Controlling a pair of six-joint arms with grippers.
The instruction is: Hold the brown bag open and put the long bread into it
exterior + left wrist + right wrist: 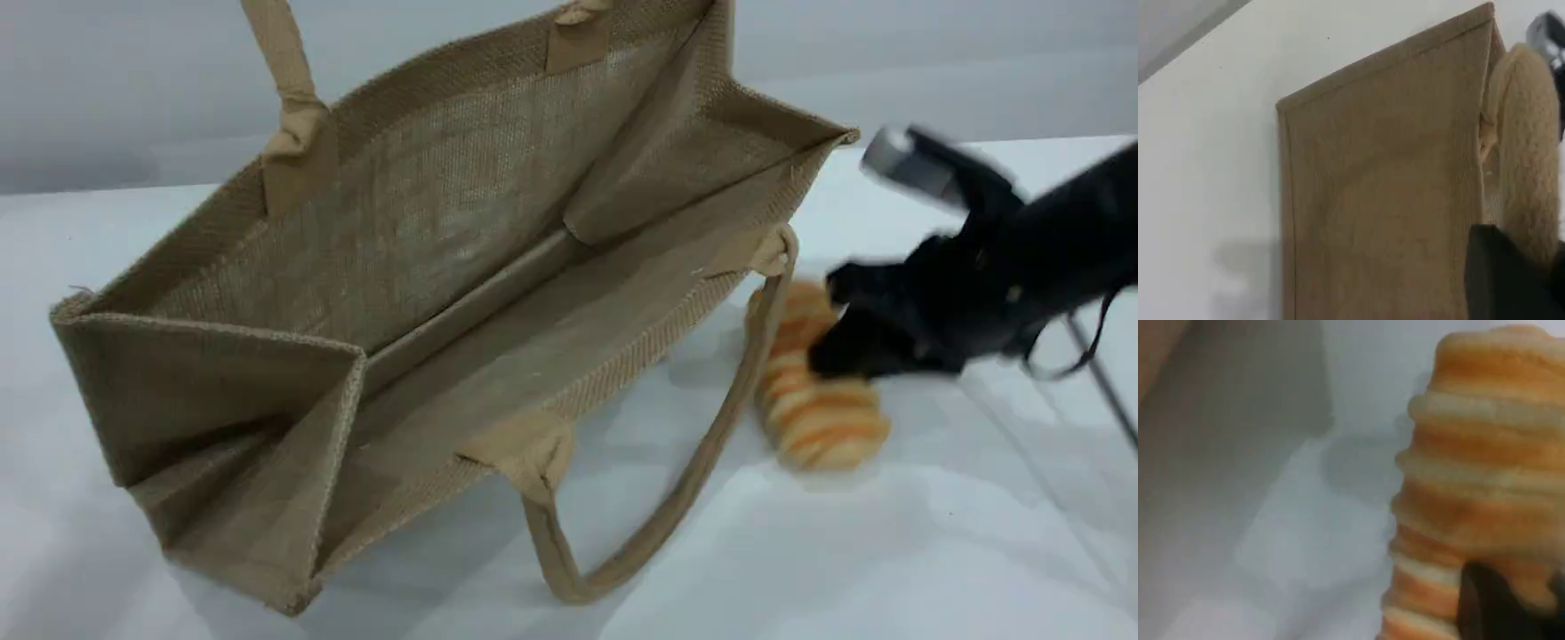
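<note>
The bag (462, 293) stands wide open on the white table (889, 551), its rear handle (1528, 153) pinched in the closed left claw (1511, 280), while its front handle (676, 498) droops between bag and bread (818, 400), on which the right claw (853, 347) is clamped.

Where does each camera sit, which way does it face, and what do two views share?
Scene view: fixed, slanting down across the table at the open brown bag; right arm shows.
Left wrist view: on the left arm, beside the bag's handle; one dark fingertip shows.
Right wrist view: close above the long bread.
Shared: scene and right wrist views show the bread.
</note>
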